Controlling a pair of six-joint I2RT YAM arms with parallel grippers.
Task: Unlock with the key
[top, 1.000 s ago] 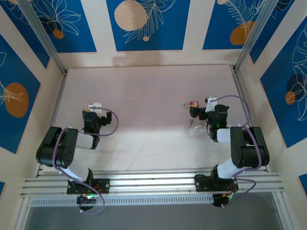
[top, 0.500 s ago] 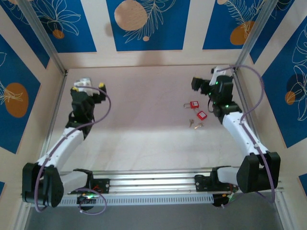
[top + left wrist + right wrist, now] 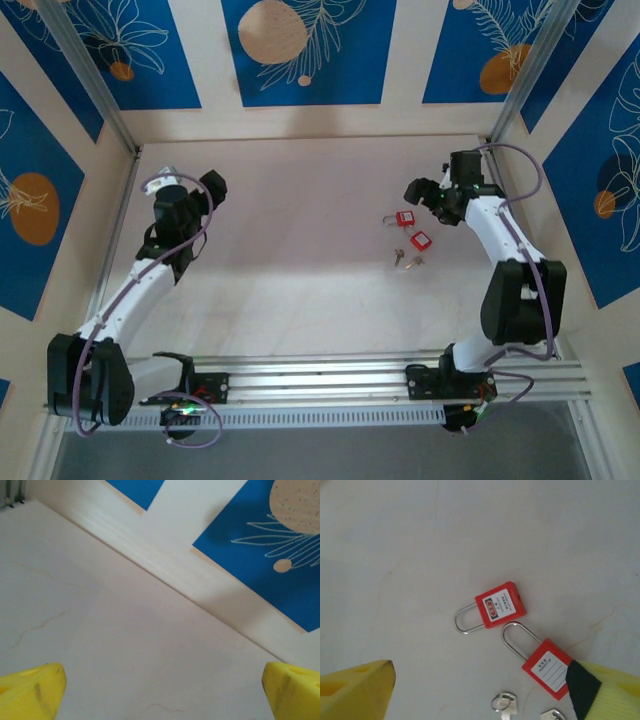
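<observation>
**Keys sit on your right arm's side, past the padlocks**

Top view: your right gripper [image 3: 418,190] hovers just beside the red padlocks [image 3: 405,218]. The keys [image 3: 408,262] lie beyond them, toward the bases. Your left gripper [image 3: 208,186] is well apart.

Left wrist: jaws spread, empty, over bare table [image 3: 125,645].

Right wrist: jaws spread, empty, with the keys [image 3: 504,702] at the bottom edge between them.

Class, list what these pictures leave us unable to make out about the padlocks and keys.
Keys: right wrist view, cut off by the bottom edge; blades unseen.
Lower padlock: same view, one corner hidden behind a finger of the right gripper.
Upper padlock: label print too small to read in either view.
</observation>
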